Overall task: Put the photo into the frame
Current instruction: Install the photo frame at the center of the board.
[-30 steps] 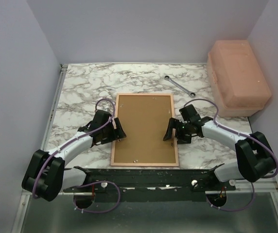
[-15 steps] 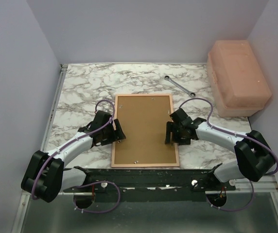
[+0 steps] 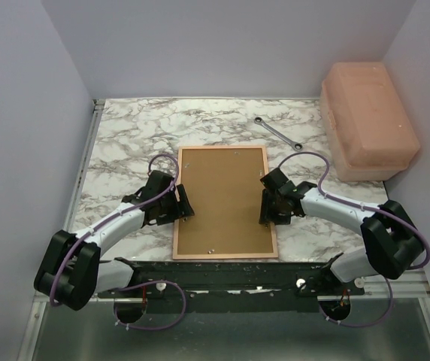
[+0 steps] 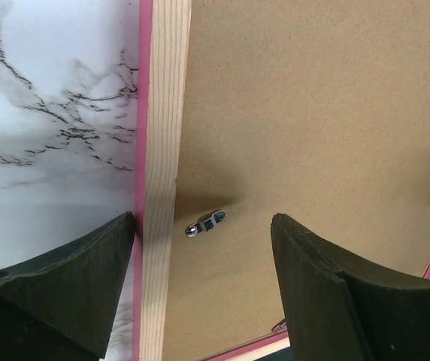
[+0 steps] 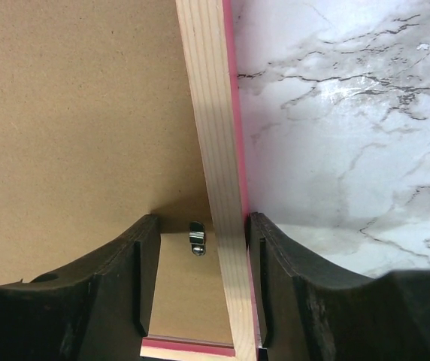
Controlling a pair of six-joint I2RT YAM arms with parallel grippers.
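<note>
Right wrist view is showing my right gripper (image 5: 199, 222) standing apart astride the pale wood rail of the frame (image 5: 209, 113); my left gripper (image 4: 204, 219) is straddling the opposite rail, likewise apart. Closing unevenly, I could be skewing the frame, which is lying face-down mid-table (image 5: 350, 113), its pink edge peeking out and the backing panel (image 4: 313, 113) hiding any photo.
</note>
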